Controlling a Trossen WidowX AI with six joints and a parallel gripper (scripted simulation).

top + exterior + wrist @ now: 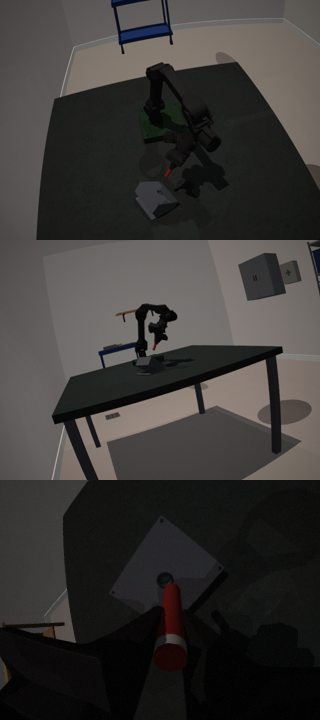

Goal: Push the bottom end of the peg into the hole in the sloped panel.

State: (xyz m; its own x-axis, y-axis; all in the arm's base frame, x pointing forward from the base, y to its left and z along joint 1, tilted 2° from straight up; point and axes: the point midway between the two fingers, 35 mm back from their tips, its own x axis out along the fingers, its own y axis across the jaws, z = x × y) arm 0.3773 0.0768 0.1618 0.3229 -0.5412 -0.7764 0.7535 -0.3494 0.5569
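My gripper is shut on the red round peg. The peg is tilted and held in the air above the table, clear of the panel. The grey sloped panel stands on the table in front of the arm. Its round hole shows in its face; in the wrist view the peg's far end appears just below the hole and overlaps its lower edge slightly. The hole does not show in the exterior view.
The arm's base stands on a green block behind the panel. The dark table carries the panel and the arm. A blue cart stands on the floor beyond the table. Arm shadows fall beside the panel.
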